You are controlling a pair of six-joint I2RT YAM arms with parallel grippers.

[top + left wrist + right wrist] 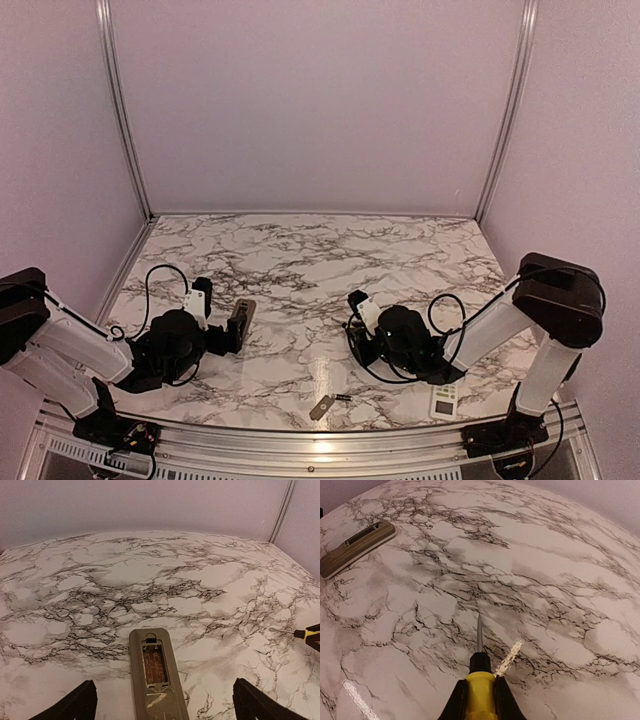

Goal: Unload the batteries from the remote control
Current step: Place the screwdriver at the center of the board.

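A grey remote control (155, 680) lies back-up on the marble table between the wide-open fingers (75, 705) of my left gripper (162, 707). Its battery bay (154, 664) is uncovered and looks empty. In the top view the remote (243, 313) lies just ahead of my left gripper (234, 332). My right gripper (480, 697) is shut on a yellow-handled screwdriver (480, 680), tip just above the table; it sits at centre right (357, 302). A tiny dark slim cylinder (343, 397), probably a battery, lies near the front edge. No other battery shows.
The flat grey cover plate (321, 407) lies beside the dark cylinder near the front edge. A small white remote (446, 400) lies at the front right by the right arm's base. The grey remote also shows far left in the right wrist view (355, 547). Walls enclose the table.
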